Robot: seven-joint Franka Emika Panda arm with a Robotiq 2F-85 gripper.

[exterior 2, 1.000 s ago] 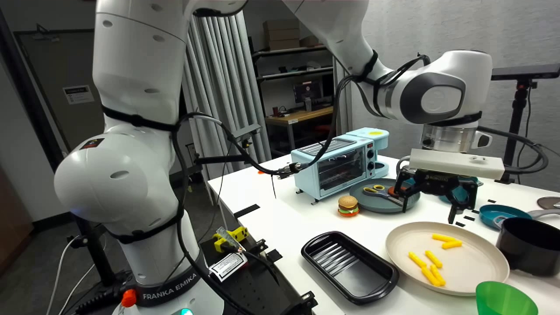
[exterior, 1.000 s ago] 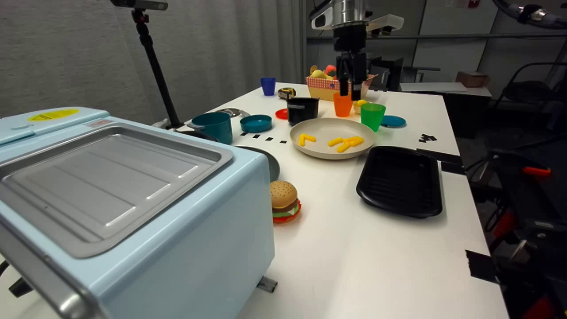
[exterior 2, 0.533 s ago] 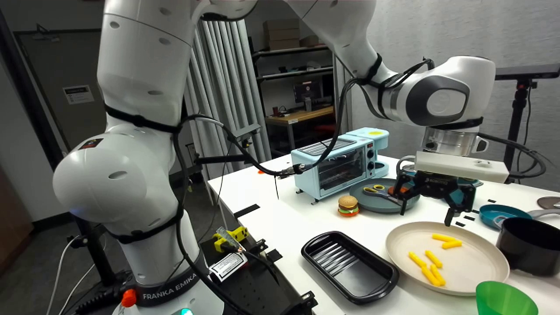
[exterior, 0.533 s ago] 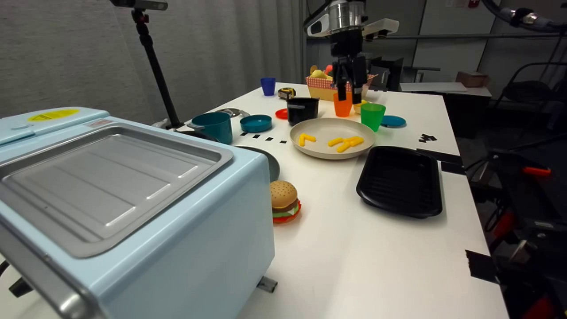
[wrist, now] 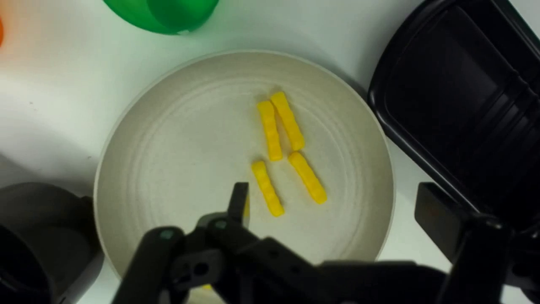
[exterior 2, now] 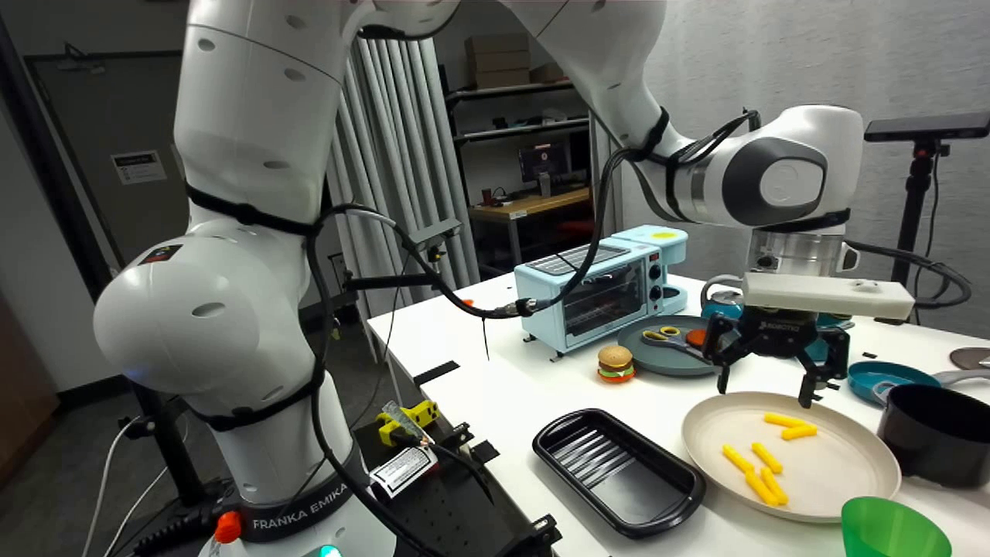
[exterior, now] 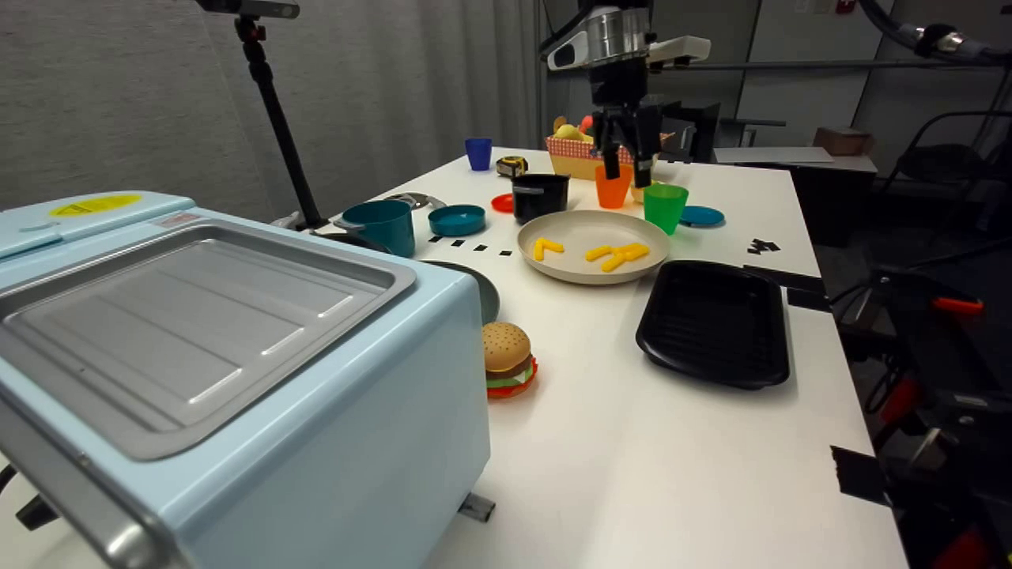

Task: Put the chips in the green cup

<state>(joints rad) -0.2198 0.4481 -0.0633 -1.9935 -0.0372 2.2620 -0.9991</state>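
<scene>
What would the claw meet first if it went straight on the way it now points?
Most likely the yellow toy chips or the cream plate they lie on: the open claw points roughly down over that plate. Depth is unclear, so I can't say which of the two comes first.

In wrist view, showing four whole chips [wrist: 287, 122] on cream plate [wrist: 190, 139], bits of others behind gripper [wrist: 336, 198] with fingers spread wide. Plus green cup [wrist: 139, 17] past rim, cut off at top; black tray [wrist: 447, 80] just beside plate, right; black pot [wrist: 46, 215], lower left.
</scene>
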